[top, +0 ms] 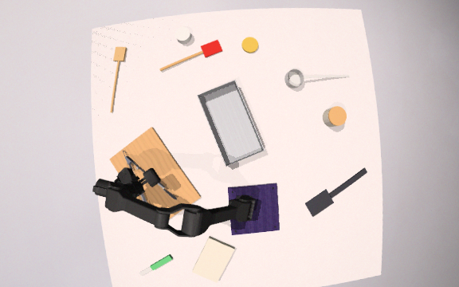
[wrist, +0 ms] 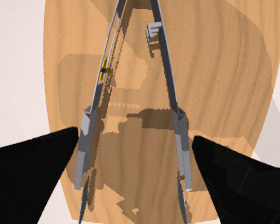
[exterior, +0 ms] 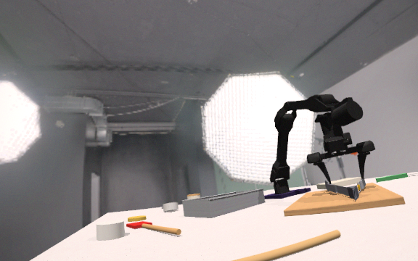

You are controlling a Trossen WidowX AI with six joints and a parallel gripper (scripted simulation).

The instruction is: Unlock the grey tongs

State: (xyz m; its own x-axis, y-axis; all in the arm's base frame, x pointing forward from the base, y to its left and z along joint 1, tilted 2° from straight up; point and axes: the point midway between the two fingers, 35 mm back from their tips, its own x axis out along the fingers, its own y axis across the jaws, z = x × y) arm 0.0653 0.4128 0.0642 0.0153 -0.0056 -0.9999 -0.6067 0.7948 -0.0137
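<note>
Black parallel-jaw gripper (top: 141, 183) (exterior: 346, 181) (wrist: 136, 137) spread wide, holding nothing; grey metal tongs (top: 166, 191) (exterior: 343, 191) (wrist: 174, 97) between its fingertips, arms parted, on the tan wooden board (top: 154, 139) (exterior: 383, 196) (wrist: 216, 50), lower left from above; bare wood lay toward its right edge.

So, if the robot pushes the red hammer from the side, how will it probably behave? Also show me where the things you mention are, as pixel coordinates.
The hammer (top: 212, 49) (exterior: 139, 225) looks stiff, its handle being straight. It may swing around its broad block head. Lying flat, it probably won't tip.

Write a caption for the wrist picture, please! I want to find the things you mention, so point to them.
Open tongs (wrist: 184, 132) spread between the wide-open pincer's black fingers, above the wooden board (wrist: 231, 75).
</note>
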